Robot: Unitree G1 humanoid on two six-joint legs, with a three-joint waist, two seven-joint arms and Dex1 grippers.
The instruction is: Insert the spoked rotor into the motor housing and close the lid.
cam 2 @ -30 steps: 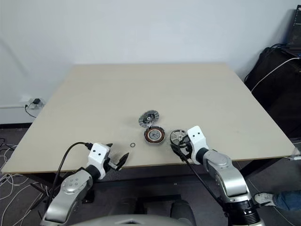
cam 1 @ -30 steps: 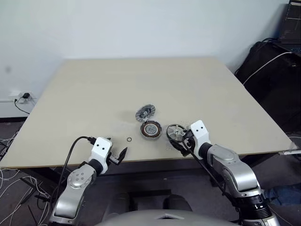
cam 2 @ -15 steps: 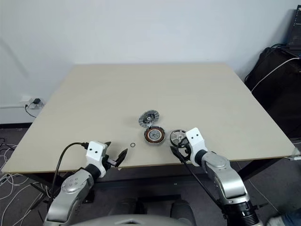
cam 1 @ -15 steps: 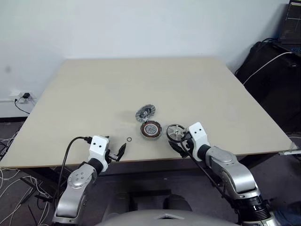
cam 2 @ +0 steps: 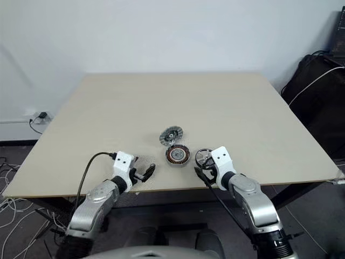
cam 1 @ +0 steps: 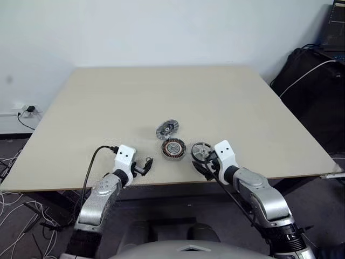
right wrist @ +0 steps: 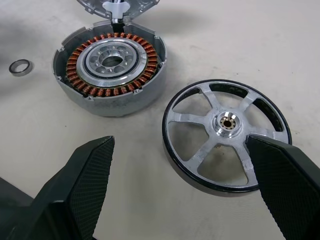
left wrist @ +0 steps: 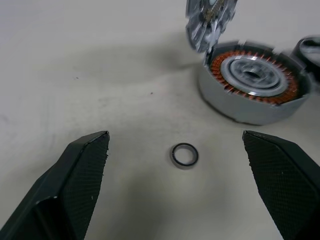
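Left wrist view, small ring (left wrist: 184, 155) beside motor housing (left wrist: 252, 87)

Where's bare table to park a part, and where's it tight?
Free: the whole far half of the table behind the lid, plus both side edges. Crowded: the near-centre cluster of lid, motor housing, spoked rotor, small ring, flanked by both open grippers.

Head stereo pair high over the table (cam 1: 161, 91); wrist views close, sharing the motor housing (right wrist: 111, 70).
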